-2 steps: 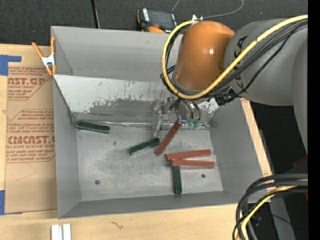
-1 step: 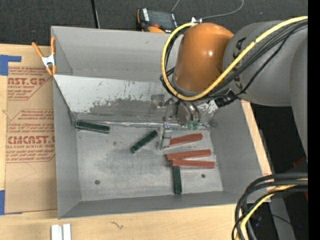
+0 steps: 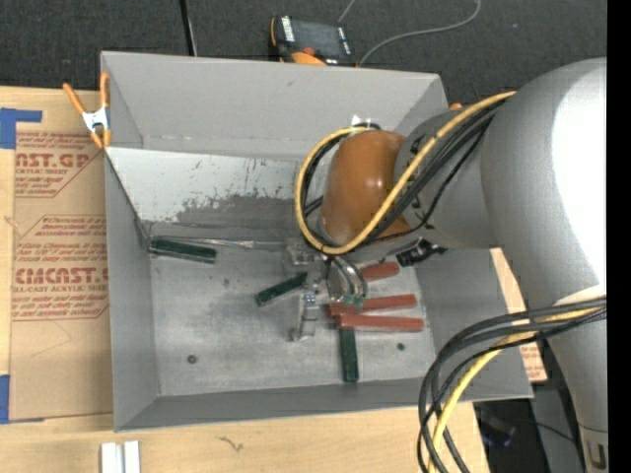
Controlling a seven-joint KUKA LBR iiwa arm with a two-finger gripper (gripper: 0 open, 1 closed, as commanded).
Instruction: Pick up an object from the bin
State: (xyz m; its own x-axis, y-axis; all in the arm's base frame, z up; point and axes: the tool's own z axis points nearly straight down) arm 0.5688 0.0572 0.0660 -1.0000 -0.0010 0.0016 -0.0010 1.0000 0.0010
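**Visitor:** Scuffed grey metal bin (image 3: 197, 343), sloping walls, a few loose things on its floor. Where is your hand in all that?

**Arm:** My hand (image 3: 317, 304) is low over the bin floor, a little to the view's right of the middle. It sits just below the rounded orange-brown cover (image 3: 360, 180) on my wrist.

**Visitor:** What lies nearest to it?

**Arm:** Just beside my hand, on the side away from my arm, is a short dark green flat stick (image 3: 281, 290). It lies slantwise, with its nearer end close against my hand. On the opposite side, toward my arm, two red-brown flat sticks (image 3: 380, 315) lie side by side, and their ends reach right up to my hand. So my hand is down between the green one and the red-brown pair.

**Visitor:** And farther off?

**Arm:** Below my hand in the view, slightly toward my arm, a second dark green flat stick (image 3: 349, 355) points at the bin's near wall. Above the pair, a red-brown piece (image 3: 383, 262) shows half under my wrist. Well apart from my hand, far on the side away from my arm, a long dark green flat stick (image 3: 182, 250) lies near the foot of the back wall.

**Visitor:** Is your hand open? Has it got hold of something?

**Arm:** I cannot tell how far it is open, nor whether it has hold of anything.
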